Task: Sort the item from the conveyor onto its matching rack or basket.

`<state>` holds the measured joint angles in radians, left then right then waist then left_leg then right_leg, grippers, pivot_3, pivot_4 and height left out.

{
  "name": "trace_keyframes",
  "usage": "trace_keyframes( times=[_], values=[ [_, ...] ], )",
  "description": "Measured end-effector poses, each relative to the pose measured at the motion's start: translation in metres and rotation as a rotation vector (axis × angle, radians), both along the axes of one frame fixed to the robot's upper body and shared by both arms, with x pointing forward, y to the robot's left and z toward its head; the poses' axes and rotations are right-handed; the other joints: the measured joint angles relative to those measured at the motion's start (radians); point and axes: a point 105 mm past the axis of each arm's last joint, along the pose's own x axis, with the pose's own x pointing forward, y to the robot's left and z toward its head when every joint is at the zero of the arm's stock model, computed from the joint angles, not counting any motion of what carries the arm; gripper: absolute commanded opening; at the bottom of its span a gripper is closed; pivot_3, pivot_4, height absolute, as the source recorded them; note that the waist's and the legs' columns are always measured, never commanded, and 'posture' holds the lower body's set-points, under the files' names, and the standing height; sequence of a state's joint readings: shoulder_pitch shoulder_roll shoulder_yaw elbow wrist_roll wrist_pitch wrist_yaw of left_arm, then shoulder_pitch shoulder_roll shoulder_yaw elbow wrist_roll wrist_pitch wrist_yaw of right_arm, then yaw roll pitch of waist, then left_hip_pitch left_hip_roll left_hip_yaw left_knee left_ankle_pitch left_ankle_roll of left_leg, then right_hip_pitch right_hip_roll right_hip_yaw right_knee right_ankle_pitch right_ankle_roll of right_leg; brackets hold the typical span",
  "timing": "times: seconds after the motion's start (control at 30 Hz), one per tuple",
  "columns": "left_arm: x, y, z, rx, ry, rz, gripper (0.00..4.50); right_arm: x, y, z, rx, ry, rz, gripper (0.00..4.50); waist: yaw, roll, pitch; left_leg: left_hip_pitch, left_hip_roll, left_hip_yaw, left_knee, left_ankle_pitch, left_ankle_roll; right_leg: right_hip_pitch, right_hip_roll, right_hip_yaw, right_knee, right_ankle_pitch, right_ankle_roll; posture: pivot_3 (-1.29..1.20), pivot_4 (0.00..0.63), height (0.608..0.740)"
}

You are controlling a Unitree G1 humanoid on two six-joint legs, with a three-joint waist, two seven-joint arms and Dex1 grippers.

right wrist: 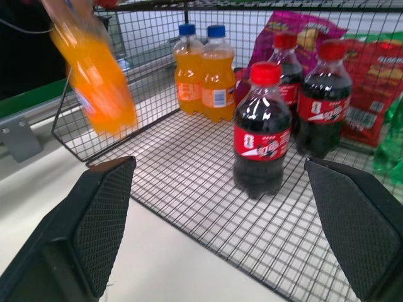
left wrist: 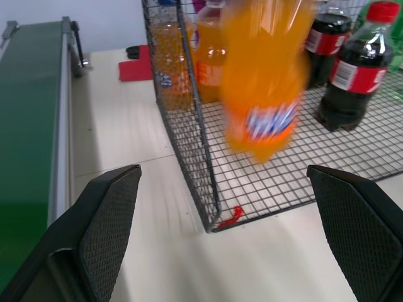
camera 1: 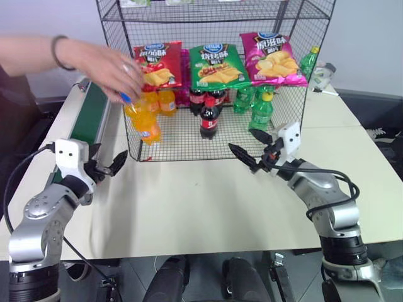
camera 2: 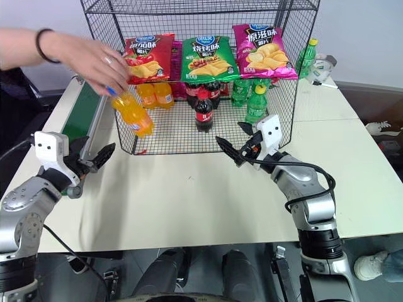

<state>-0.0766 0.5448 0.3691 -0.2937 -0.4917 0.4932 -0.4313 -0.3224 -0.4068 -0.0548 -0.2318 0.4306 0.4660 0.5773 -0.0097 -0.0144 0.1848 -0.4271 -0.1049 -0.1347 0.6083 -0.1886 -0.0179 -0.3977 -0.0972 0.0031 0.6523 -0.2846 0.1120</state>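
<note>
A person's hand [camera 1: 107,66] holds the item, an orange soda bottle [camera 1: 143,123], by its blue cap. The bottle hangs tilted in the air at the front left corner of the black wire rack [camera 1: 182,143], clear of the table. In the wrist views the item [left wrist: 264,82] [right wrist: 94,75] is blurred. The green conveyor [camera 1: 88,116] runs along the table's left side with nothing on the part I see. My left gripper [camera 1: 108,162] is open, low beside the conveyor, below and left of the bottle. My right gripper [camera 1: 241,139] is open before the rack's front right, holding nothing.
Inside the rack stand two orange bottles [camera 1: 160,100], cola bottles [camera 1: 209,116] and green bottles [camera 1: 261,110]. Red, green and pink chip bags [camera 1: 217,63] hang across its front. The person's arm reaches in from the left over the conveyor. Bare tabletop [camera 1: 189,195] lies between my grippers.
</note>
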Motion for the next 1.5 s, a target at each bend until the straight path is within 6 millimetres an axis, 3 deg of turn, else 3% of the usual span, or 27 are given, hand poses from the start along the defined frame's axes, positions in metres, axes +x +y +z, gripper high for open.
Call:
trace_keyframes(
  times=[0.5,1.03,1.5],
  values=[
    [-0.002,0.010,0.003,-0.065,-0.015,0.067,4.42,0.002,0.003,0.002,-0.004,-0.012,-0.003,4.50,0.000,0.000,0.000,0.000,0.000,0.000,0.000,0.000,0.000,0.000,0.000,0.000,0.000,0.000,0.000,0.00,0.150,0.740],
    [0.015,0.051,0.006,0.014,-0.048,0.378,4.42,0.014,0.008,0.007,-0.019,-0.072,0.003,4.50,-0.001,0.000,0.000,0.000,0.000,0.000,0.000,0.000,0.000,0.000,0.000,0.000,0.000,0.002,0.003,0.00,0.150,0.740],
    [0.013,0.067,0.005,0.006,-0.084,0.422,4.42,0.019,0.010,0.009,-0.021,-0.093,0.008,4.50,-0.001,0.000,0.000,0.000,0.000,0.000,0.000,0.000,0.000,0.000,0.000,0.000,0.000,0.002,0.003,0.00,0.150,0.740]
  ],
)
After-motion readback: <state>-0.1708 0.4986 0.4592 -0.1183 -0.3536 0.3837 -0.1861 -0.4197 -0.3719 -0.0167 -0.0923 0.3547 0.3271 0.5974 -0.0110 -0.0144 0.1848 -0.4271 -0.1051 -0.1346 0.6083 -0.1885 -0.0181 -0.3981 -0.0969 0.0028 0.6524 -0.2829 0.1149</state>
